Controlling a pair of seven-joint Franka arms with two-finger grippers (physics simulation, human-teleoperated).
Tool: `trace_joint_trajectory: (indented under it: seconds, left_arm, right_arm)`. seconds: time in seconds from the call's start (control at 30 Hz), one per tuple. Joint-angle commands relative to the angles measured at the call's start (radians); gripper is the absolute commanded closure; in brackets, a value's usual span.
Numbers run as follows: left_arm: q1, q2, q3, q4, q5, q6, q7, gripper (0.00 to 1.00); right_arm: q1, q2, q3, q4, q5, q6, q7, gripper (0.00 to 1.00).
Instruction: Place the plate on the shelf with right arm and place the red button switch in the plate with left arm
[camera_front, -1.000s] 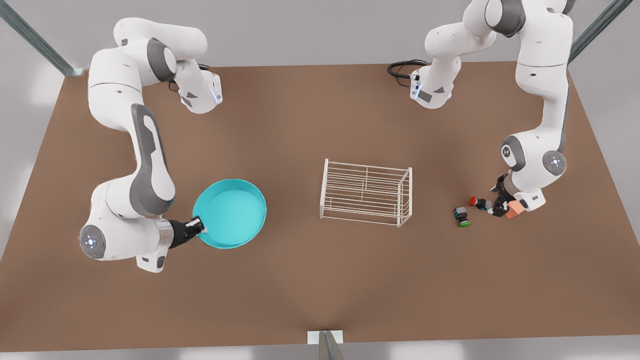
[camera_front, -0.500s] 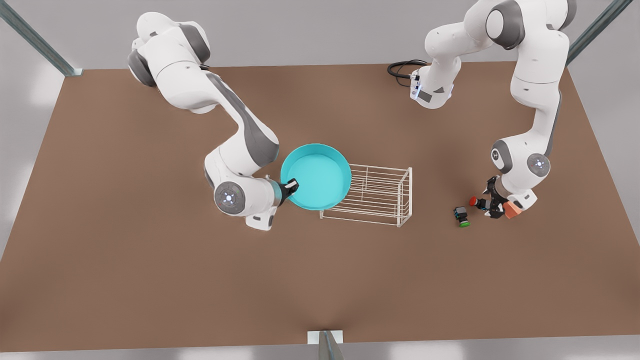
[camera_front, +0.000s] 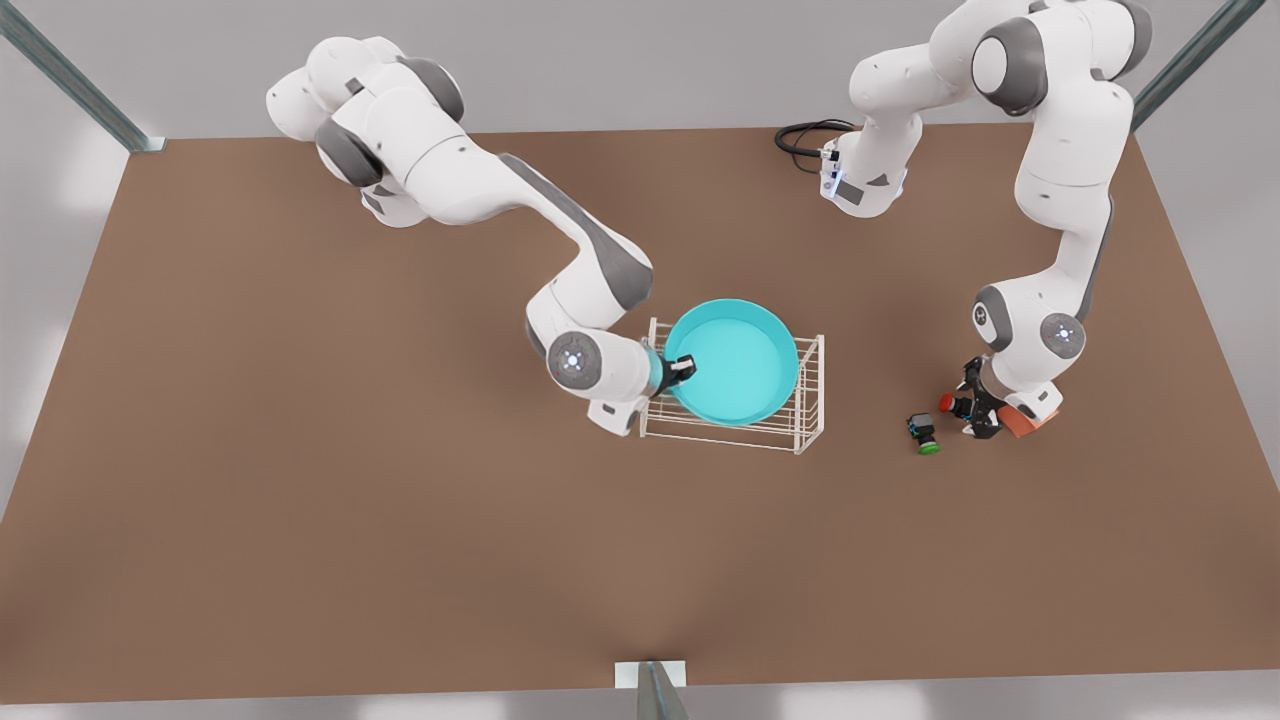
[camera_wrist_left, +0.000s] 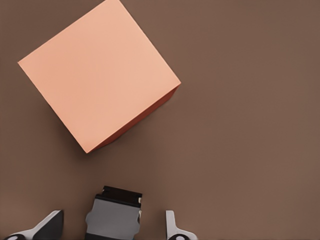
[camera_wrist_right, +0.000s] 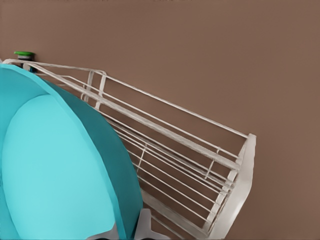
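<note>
The turquoise plate (camera_front: 735, 360) hangs level over the top tier of the white wire shelf (camera_front: 808, 400), and my right gripper (camera_front: 683, 370) is shut on its rim at the side toward the front view's left. The right wrist view has the plate (camera_wrist_right: 50, 165) close up, with the shelf (camera_wrist_right: 200, 150) bars running beneath it. Off to the front view's right, the red button switch (camera_front: 955, 404) lies on the table. My left gripper (camera_front: 975, 408) is down around it, open. In the left wrist view the switch's grey body (camera_wrist_left: 112, 216) sits between the two fingers with a gap on each side.
An orange cube (camera_front: 1022, 422) rests just beside the left gripper, large in the left wrist view (camera_wrist_left: 97, 75). A green-capped switch (camera_front: 924, 433) lies between the shelf and the red one. A black cable (camera_front: 800, 135) coils at the table's far edge.
The right arm has carried the plate from the front view's left across to above the shelf. The left gripper has shifted slightly at the red button switch.
</note>
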Motion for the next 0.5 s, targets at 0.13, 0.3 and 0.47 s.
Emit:
trace_joint_trajectory:
  seconds: [0.13, 0.3, 0.47]
  left_arm:
    - [0.0, -0.001, 0.0, 0.0, -0.001, 0.004, -0.06, 0.47]
    - [0.0, -0.005, 0.0, 0.0, 0.0, 0.001, -0.054, 0.76]
    - [0.0, -0.009, 0.0, 0.002, 0.001, -0.005, -0.051, 0.76]
  right_arm:
    - [0.005, -0.007, 0.007, -0.047, 0.011, 0.075, 0.292, 0.83]
    - [0.004, -0.029, 0.007, -0.073, 0.01, 0.041, 0.257, 0.83]
    - [0.002, -0.029, 0.007, -0.081, 0.011, 0.014, 0.194, 0.81]
